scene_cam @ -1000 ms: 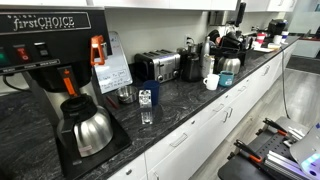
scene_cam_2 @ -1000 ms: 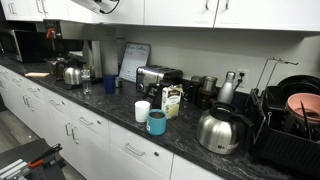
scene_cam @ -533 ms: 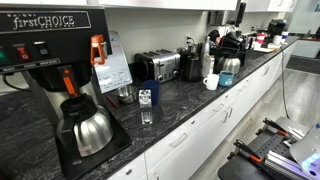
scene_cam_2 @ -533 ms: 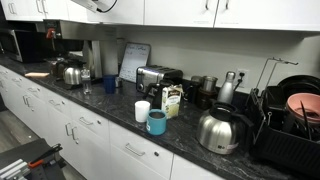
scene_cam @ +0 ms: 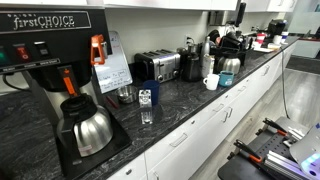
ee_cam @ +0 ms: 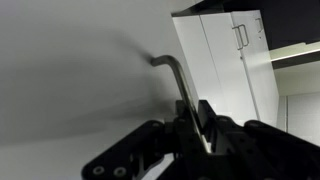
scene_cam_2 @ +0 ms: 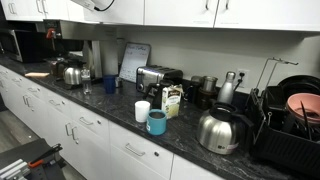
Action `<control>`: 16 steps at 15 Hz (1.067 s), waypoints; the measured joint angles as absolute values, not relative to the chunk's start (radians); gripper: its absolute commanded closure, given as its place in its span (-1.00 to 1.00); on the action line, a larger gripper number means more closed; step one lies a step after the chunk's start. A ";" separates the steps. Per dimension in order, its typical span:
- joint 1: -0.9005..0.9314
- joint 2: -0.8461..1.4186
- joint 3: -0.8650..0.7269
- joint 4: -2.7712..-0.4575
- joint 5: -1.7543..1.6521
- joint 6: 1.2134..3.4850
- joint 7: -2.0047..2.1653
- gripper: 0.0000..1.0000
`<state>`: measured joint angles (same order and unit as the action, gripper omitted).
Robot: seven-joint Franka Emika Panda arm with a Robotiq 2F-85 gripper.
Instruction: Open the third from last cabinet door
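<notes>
In the wrist view my gripper (ee_cam: pixel 196 118) is shut on the metal bar handle (ee_cam: pixel 178 76) of a white upper cabinet door (ee_cam: pixel 80 70). The handle runs between the two dark fingers (ee_cam: pixel 172 128). The door fills the left of the view, and I cannot tell whether it stands ajar. Neighbouring white cabinet doors (ee_cam: pixel 225 60) with their own handles (ee_cam: pixel 240 36) show to the right. In an exterior view the row of white upper cabinets (scene_cam_2: pixel 190 10) runs above the counter, and a small part of the arm (scene_cam_2: pixel 102 5) shows at the top edge.
The dark counter (scene_cam_2: pixel 110 105) holds a toaster (scene_cam_2: pixel 155 77), kettles (scene_cam_2: pixel 218 130), a blue mug (scene_cam_2: pixel 156 122), a white cup (scene_cam_2: pixel 142 110) and a dish rack (scene_cam_2: pixel 290 120). In the exterior view from the opposite end, a coffee machine (scene_cam: pixel 60 70) with a steel carafe (scene_cam: pixel 88 128) stands nearest. White drawers (scene_cam: pixel 190 135) run below.
</notes>
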<state>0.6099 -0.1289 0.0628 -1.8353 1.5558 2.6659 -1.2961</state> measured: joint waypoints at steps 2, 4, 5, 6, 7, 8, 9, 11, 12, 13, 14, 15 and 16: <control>0.610 -0.146 0.063 -1.852 1.553 2.666 -1.296 0.91; 0.610 -0.162 0.063 -1.870 1.549 2.666 -1.296 0.91; 0.610 -0.173 0.063 -1.880 1.547 2.667 -1.296 0.91; 0.610 -0.183 0.064 -1.891 1.544 2.667 -1.295 0.91; 0.610 -0.195 0.064 -1.902 1.540 2.667 -1.293 0.91; 0.610 -0.207 0.064 -1.914 1.538 2.668 -1.292 0.91; 0.593 -0.219 0.081 -1.925 1.537 2.668 -1.290 0.91; 0.533 -0.244 0.134 -1.947 1.537 2.668 -1.281 0.91; 0.506 -0.258 0.158 -1.958 1.537 2.667 -1.276 0.91; 0.481 -0.273 0.179 -1.970 1.537 2.667 -1.271 0.91; 0.461 -0.289 0.196 -1.982 1.537 2.666 -1.265 0.91; 0.444 -0.306 0.210 -1.995 1.537 2.666 -1.260 0.91; 0.430 -0.323 0.221 -2.009 1.537 2.665 -1.253 0.91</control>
